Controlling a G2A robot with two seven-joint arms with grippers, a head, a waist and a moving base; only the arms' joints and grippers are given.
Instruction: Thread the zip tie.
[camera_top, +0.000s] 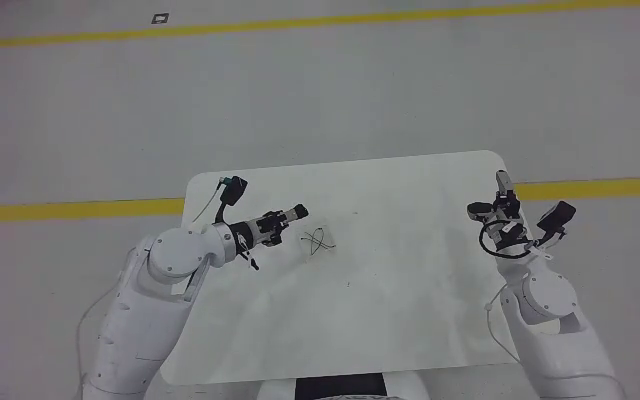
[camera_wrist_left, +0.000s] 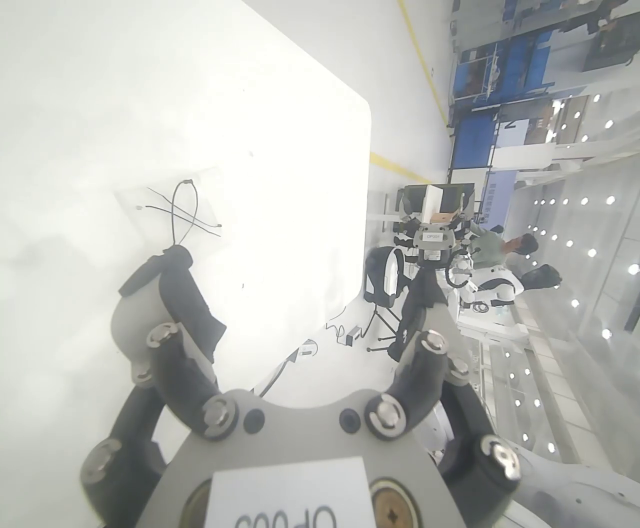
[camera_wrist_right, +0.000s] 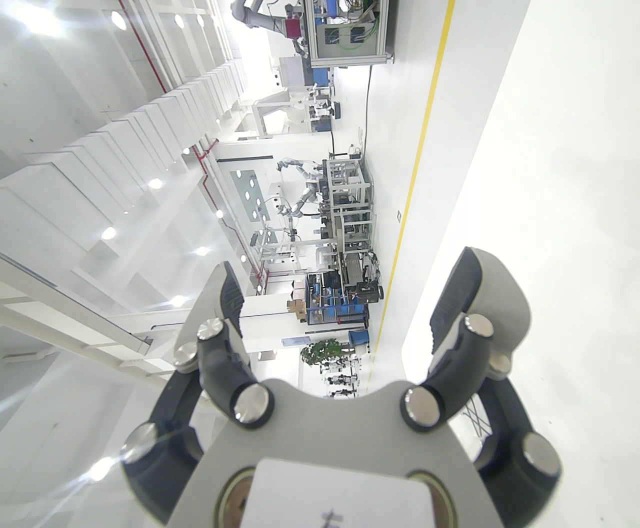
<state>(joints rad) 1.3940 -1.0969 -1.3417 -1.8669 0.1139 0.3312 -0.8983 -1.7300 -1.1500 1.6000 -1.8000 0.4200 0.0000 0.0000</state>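
The left gripper (camera_wrist_left: 295, 280) is seen with its fingers spread wide and nothing between them. It is held well above the white table (camera_top: 420, 300), on the robot's left part of it. One black fingertip (camera_wrist_left: 172, 257) looks close to the near end of the zip tie (camera_wrist_left: 182, 215), but is well above it and does not touch it. The zip tie (camera_top: 318, 242) lies flat on the table, a little left of its middle, as a thin black loop with crossed strands. How many pieces are in it cannot be made out.

The right gripper (camera_wrist_right: 350, 280) is also released and empty. It is kept at the right edge of the table (camera_top: 490, 197), well apart from the zip tie. The table surface is plain white with rounded corners and a few small dark marks.

Around the table a pale grey floor is seen, crossed by yellow lines (camera_top: 300, 22). Farther off, a large bright hall is shown, with metal frames, blue panels, machines (camera_wrist_right: 345, 45) and rows of ceiling lights (camera_wrist_left: 590, 200). The far things are too small to be told in detail.
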